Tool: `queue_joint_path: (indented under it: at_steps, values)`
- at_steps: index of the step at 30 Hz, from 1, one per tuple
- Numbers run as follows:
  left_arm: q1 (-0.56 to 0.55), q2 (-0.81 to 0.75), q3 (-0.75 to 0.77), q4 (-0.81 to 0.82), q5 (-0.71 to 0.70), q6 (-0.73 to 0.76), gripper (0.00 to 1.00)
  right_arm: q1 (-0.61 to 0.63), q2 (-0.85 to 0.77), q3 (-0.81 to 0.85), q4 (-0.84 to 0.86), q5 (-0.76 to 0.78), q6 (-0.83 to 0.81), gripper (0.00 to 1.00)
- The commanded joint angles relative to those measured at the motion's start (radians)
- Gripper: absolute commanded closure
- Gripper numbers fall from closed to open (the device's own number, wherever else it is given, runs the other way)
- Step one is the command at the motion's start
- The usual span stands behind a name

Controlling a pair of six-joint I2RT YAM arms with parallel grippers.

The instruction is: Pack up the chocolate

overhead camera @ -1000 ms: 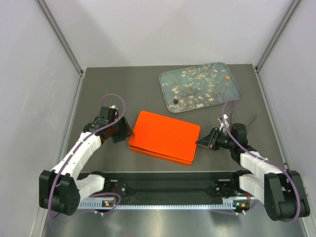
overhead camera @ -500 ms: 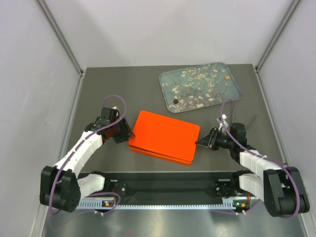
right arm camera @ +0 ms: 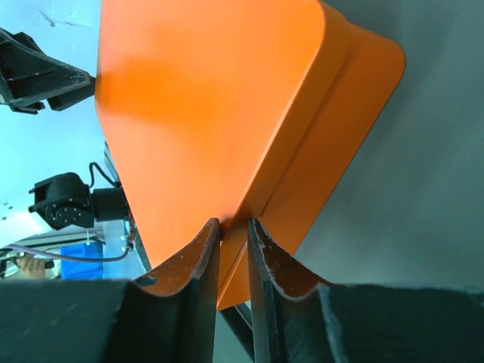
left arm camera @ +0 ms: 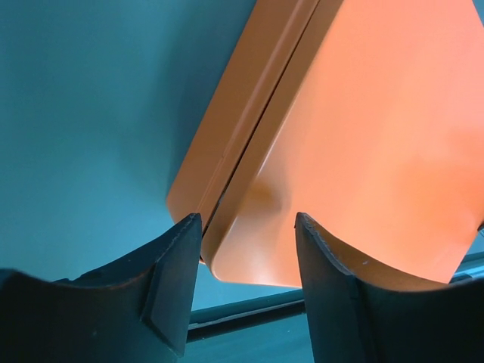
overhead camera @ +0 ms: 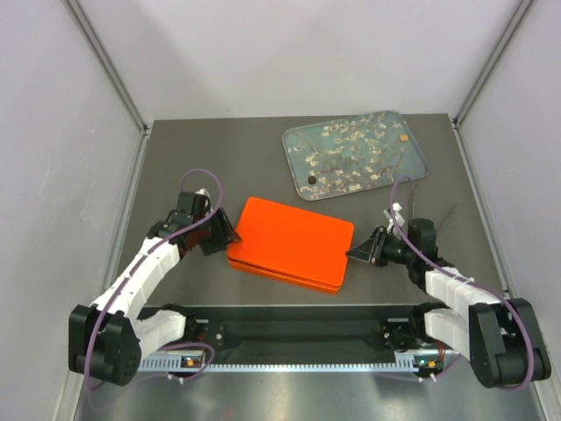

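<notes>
A closed orange box (overhead camera: 294, 241) lies mid-table. A dark brown round chocolate (overhead camera: 310, 181) and a small tan square chocolate (overhead camera: 403, 138) lie on the blossom-printed tray (overhead camera: 291, 143) at the back right. My left gripper (overhead camera: 223, 237) is open at the box's left corner, and in the left wrist view the corner of the box (left arm camera: 363, 136) sits between its fingers (left arm camera: 248, 219). My right gripper (overhead camera: 355, 252) is at the box's right edge. In the right wrist view it (right arm camera: 234, 223) is nearly closed on the lid's rim (right arm camera: 197, 98).
Grey side walls stand close on the left and right of the table. A black rail (overhead camera: 298, 331) with the arm bases runs along the near edge. The tray takes up the back right corner.
Almost nothing. Both grippers stay at the two ends of the box. The left arm has shifted very slightly.
</notes>
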Motion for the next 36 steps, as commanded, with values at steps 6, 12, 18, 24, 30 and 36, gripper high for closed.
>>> queue_joint_path:
  at_steps: [6, 12, 18, 24, 30, 36]
  values:
    - [-0.003, 0.002, 0.007, 0.004, -0.005, 0.005, 0.41, 0.044, -0.032, -0.026, -0.053, 0.105, -0.061, 0.8]
    - [-0.006, -0.016, -0.001, 0.009, 0.015, 0.008, 0.41, 0.076, -0.03, -0.034, -0.056, 0.134, -0.05, 0.77]
    - [-0.005, -0.007, 0.001, -0.002, 0.015, 0.016, 0.41, 0.098, -0.067, -0.048, -0.046, 0.151, -0.046, 0.75]
    - [-0.003, 0.007, -0.007, -0.004, 0.0, 0.011, 0.39, 0.102, -0.119, -0.06, -0.058, 0.169, -0.04, 0.78]
    - [-0.005, 0.027, -0.032, 0.022, 0.0, 0.005, 0.4, 0.107, -0.174, -0.095, -0.009, 0.177, 0.016, 0.71]
    - [-0.005, 0.042, -0.075, 0.068, 0.033, -0.01, 0.44, 0.114, -0.208, -0.095, -0.018, 0.174, 0.042, 0.62]
